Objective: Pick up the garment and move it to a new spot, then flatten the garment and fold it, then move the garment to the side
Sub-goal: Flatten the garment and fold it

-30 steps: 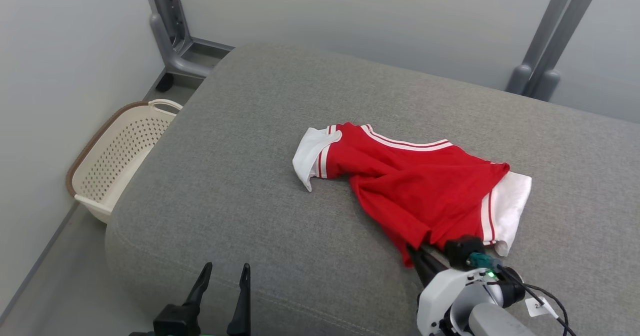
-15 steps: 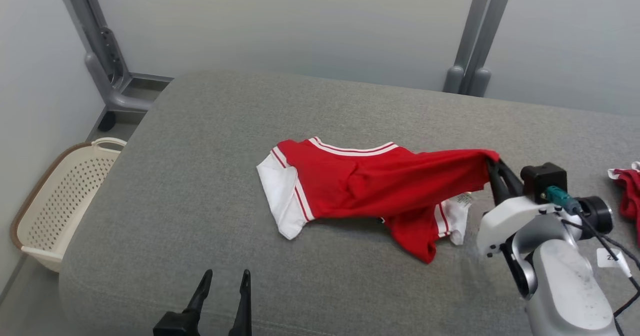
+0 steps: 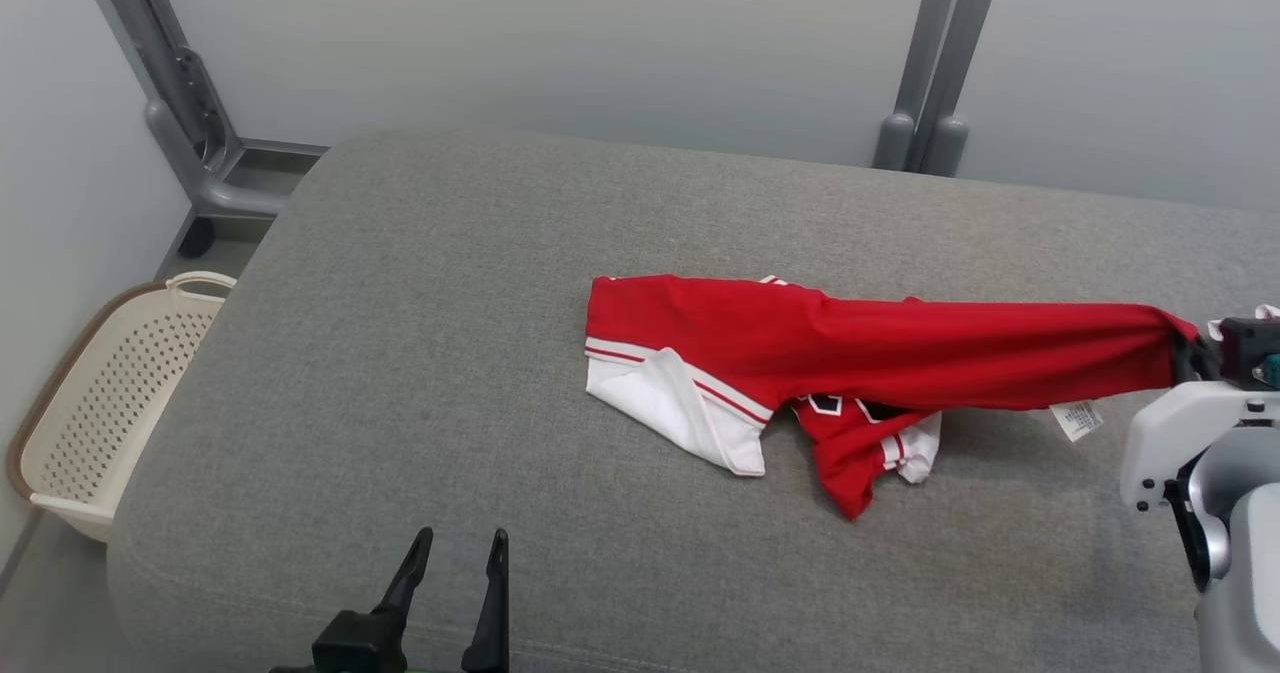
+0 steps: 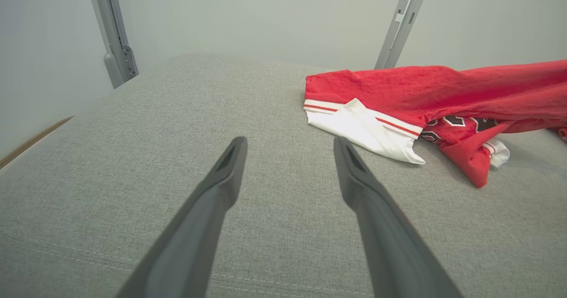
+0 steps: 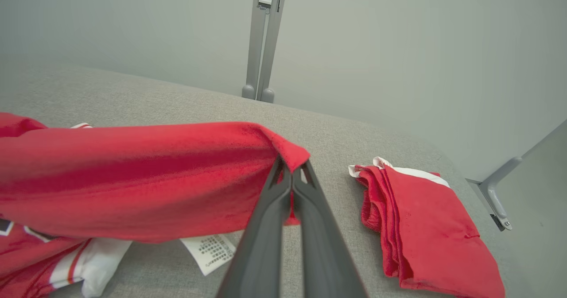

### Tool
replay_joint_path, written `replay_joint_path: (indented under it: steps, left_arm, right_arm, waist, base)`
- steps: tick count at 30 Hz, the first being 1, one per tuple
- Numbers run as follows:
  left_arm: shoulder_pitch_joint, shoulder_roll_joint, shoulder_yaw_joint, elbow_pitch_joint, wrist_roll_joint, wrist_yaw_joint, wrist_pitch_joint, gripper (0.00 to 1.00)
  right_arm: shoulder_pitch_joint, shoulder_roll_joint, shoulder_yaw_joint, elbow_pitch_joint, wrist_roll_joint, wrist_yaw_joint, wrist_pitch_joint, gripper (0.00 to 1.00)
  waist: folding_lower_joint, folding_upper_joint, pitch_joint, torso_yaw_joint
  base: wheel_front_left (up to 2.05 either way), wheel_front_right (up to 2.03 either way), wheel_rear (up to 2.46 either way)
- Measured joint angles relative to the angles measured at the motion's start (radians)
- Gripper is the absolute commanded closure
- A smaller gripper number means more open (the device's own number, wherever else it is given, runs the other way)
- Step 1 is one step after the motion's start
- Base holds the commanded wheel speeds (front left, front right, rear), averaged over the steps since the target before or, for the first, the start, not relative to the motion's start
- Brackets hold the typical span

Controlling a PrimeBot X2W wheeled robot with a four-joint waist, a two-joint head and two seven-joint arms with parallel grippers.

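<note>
Our right gripper (image 5: 290, 172) was pinched tight on one end of the red garment (image 3: 860, 353), holding it stretched above the grey cushion (image 3: 450, 303) while its other end lay at the middle. Our left gripper (image 4: 290, 149) hovered spread apart and empty, near the front edge.

Left end effector (image 4: 288, 149) spread wide above grey cushion (image 4: 133, 165); red-and-white garment (image 4: 398, 107) lies beyond.

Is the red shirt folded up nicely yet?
Not folded. The red shirt is stretched long and rumpled: one end is pinched in the shut right fingers, the rest lies bunched on the grey cushion.
</note>
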Motion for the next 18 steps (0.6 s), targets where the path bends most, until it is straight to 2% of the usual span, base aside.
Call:
replay_joint_path:
  steps: [6, 18]
  left_arm:
    - [-0.013, 0.004, -0.003, 0.005, 0.000, 0.002, 0.000, 0.00]
    - [-0.014, 0.010, -0.018, 0.001, -0.003, 0.003, 0.002, 0.00]
  right_arm:
    - [0.062, 0.043, -0.100, -0.048, 0.025, 0.000, 0.092, 1.00]
    - [0.213, 0.090, -0.156, -0.163, 0.092, 0.000, 0.320, 1.00]
  waist:
    - [0.0000, 0.0000, -0.002, 0.027]
    - [0.0000, 0.0000, 0.001, 0.058]
  base:
    - [0.00, 0.00, 0.00]
    - [0.00, 0.00, 0.00]
